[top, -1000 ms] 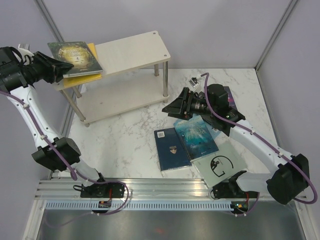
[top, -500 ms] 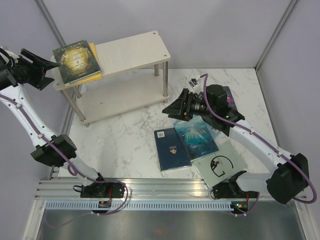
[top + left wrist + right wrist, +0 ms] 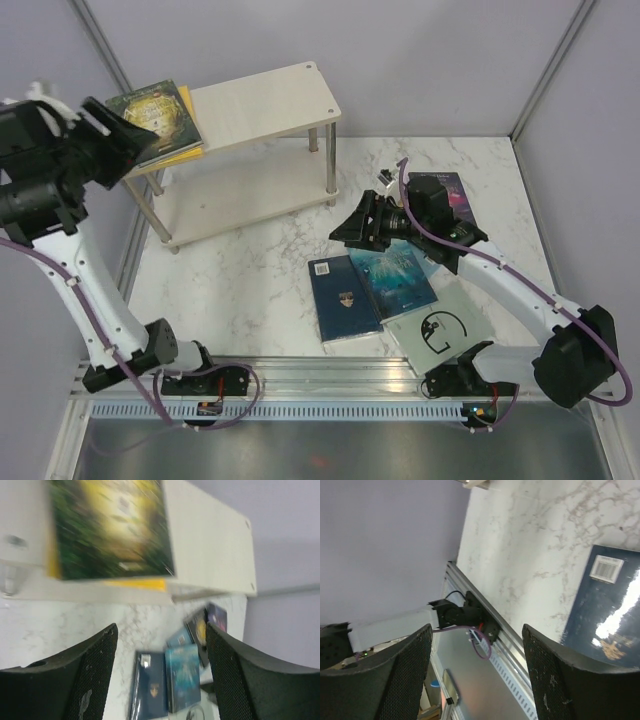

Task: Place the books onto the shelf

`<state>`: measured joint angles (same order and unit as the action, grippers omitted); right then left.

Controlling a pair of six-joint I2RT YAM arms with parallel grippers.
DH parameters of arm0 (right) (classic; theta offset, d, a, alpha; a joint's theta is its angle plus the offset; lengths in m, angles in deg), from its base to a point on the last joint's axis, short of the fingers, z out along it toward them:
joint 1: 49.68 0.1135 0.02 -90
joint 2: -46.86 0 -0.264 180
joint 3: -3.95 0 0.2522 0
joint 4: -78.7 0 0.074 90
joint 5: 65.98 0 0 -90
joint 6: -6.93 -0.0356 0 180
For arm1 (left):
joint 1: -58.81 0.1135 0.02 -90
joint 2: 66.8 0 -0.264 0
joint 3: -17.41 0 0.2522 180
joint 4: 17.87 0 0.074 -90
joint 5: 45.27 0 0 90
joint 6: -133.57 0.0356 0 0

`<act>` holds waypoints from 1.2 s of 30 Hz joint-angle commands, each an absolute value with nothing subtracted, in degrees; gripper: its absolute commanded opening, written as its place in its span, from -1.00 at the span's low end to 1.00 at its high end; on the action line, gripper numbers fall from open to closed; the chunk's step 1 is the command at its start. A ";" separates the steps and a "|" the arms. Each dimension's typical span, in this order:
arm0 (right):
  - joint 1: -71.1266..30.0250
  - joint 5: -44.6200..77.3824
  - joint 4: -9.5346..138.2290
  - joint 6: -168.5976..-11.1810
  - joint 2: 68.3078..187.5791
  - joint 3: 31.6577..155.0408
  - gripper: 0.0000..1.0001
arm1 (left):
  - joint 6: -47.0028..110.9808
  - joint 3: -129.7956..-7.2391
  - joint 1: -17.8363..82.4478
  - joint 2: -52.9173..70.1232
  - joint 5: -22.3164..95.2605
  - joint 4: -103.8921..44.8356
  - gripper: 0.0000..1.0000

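The shelf [image 3: 262, 103] stands at the back left. On the left end of its top board a green book [image 3: 155, 108] lies on a yellow book [image 3: 186, 99]. My left gripper [image 3: 135, 148] hangs open just left of them, holding nothing. Its wrist view looks down on the green book [image 3: 112, 527], the yellow book [image 3: 135, 583] and the shelf [image 3: 210, 545]. A navy book [image 3: 345, 298], a teal book [image 3: 400, 277], a pale grey "G" book [image 3: 440, 330] and a purple book [image 3: 455, 190] lie on the table. My right gripper [image 3: 352, 225] hovers open above the navy book [image 3: 607, 605].
The left wrist view also shows a black book with a gold disc [image 3: 200, 630] beside the purple book [image 3: 217, 616]. The shelf's lower board [image 3: 240, 190] is bare. Grey walls close in the marble table [image 3: 250, 270]. A metal rail [image 3: 330, 375] runs along the near edge.
My left gripper opened, let go of the green book on the shelf top and drew back to the left. The right gripper dipped slightly toward the books on the table.
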<state>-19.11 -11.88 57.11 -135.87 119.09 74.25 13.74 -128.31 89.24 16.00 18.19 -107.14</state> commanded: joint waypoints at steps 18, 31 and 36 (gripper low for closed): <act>-19.79 22.70 23.64 -118.49 128.15 77.40 0.51 | -9.07 -28.36 37.36 -22.07 12.83 -60.04 0.47; -20.94 26.24 24.86 -117.96 133.26 67.47 0.47 | -12.95 -12.78 35.43 -0.29 13.97 -28.22 0.47; -20.94 21.22 29.52 -118.67 134.75 61.40 0.46 | -12.68 -16.20 31.74 15.59 15.99 -20.48 0.47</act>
<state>-20.84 25.17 27.32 -118.34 129.49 68.57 -12.83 -15.57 33.79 7.54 10.08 -28.78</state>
